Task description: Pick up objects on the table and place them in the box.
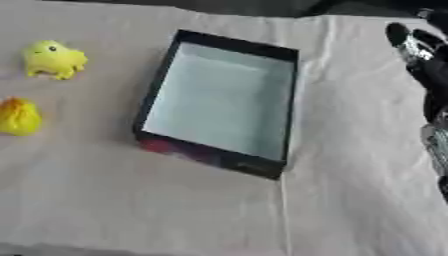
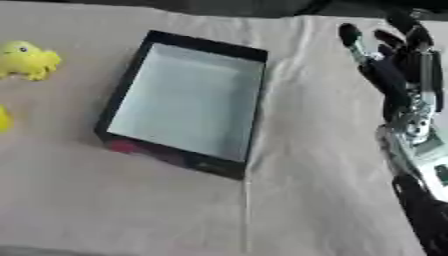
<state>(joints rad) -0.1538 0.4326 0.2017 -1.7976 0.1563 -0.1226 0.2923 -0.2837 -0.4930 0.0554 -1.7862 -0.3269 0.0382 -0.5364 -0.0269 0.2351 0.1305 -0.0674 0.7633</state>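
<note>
A black box [image 1: 285, 100] with a pale blue-white inside lies askew in the middle of the cloth-covered table, and nothing shows inside it. A yellow frog-like toy [image 1: 53, 59] sits at the far left. Below it lies a yellow-orange rounded toy [image 1: 18, 117] at the left edge. My right hand [image 2: 398, 62] hovers at the upper right, to the right of the box, with its fingers straight and spread and nothing in it. My left hand shows in neither view.
A beige wrinkled cloth [image 1: 175, 200] covers the table, with a fold line running down from the box's near right corner. My right forearm [image 2: 420, 165] runs along the right edge. A dark strip lies beyond the table's far edge.
</note>
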